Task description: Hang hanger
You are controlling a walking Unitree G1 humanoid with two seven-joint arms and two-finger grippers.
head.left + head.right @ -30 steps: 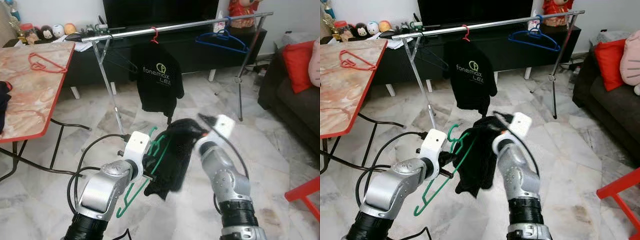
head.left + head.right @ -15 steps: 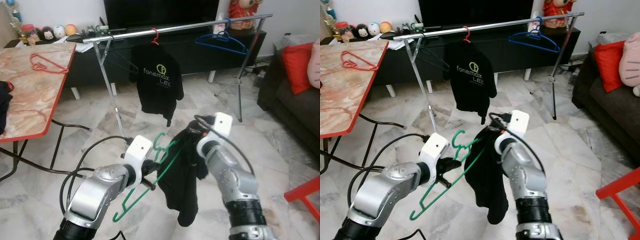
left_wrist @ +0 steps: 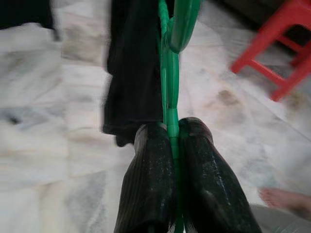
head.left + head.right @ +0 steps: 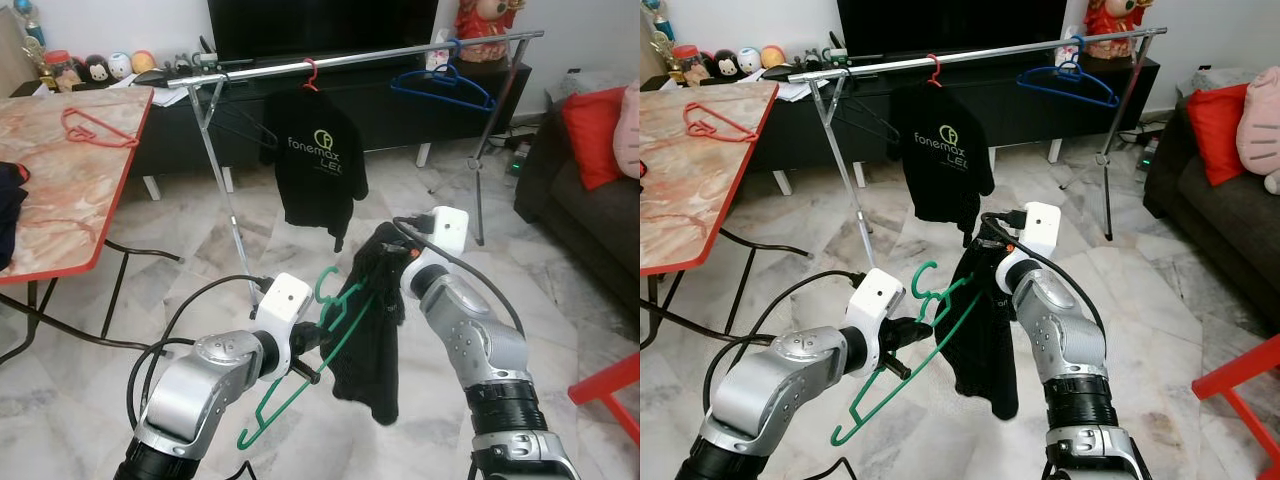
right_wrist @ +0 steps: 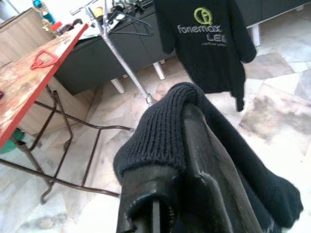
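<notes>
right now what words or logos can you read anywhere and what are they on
"fonemax" on the chest of the black t-shirt hanging from the silver rail, under a round green logo.
"LE..." on the line below; its last characters and the small print beneath are too blurred to read.
No other text is legible.

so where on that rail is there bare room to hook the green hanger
Bare rail between the red hanger's black shirt and the blue hanger. Crowded left of the shirt: a dark hanger hangs there. The left tool grips the green hanger.
</notes>
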